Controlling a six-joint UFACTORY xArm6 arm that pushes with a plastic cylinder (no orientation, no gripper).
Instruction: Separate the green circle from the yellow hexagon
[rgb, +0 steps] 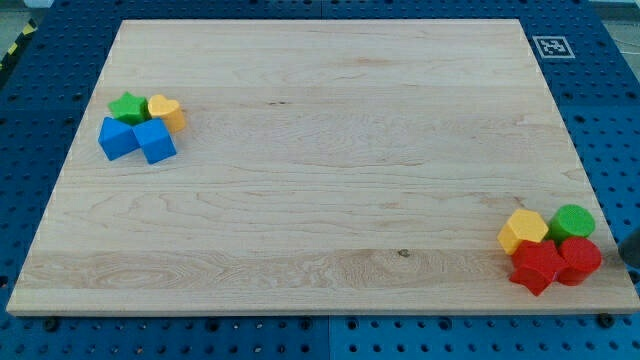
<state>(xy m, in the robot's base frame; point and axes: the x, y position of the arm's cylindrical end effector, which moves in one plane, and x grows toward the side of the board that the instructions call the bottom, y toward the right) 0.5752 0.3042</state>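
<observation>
The green circle (572, 221) sits near the board's lower right corner, touching the yellow hexagon (523, 230) on its left. Two red blocks lie just below them and touch them: a red star (536, 267) and a rounder red block (579, 260). A dark shape at the view's right edge is my rod, cut off by the frame. My tip (630, 258) is just right of the green circle and the rounder red block, a small gap away.
At the board's upper left is a second cluster: a green star (128, 105), a yellow heart (166, 111) and two blue blocks (118, 138) (155, 141). The wooden board (320, 180) lies on a blue pegboard. A marker tag (552, 46) is at the upper right.
</observation>
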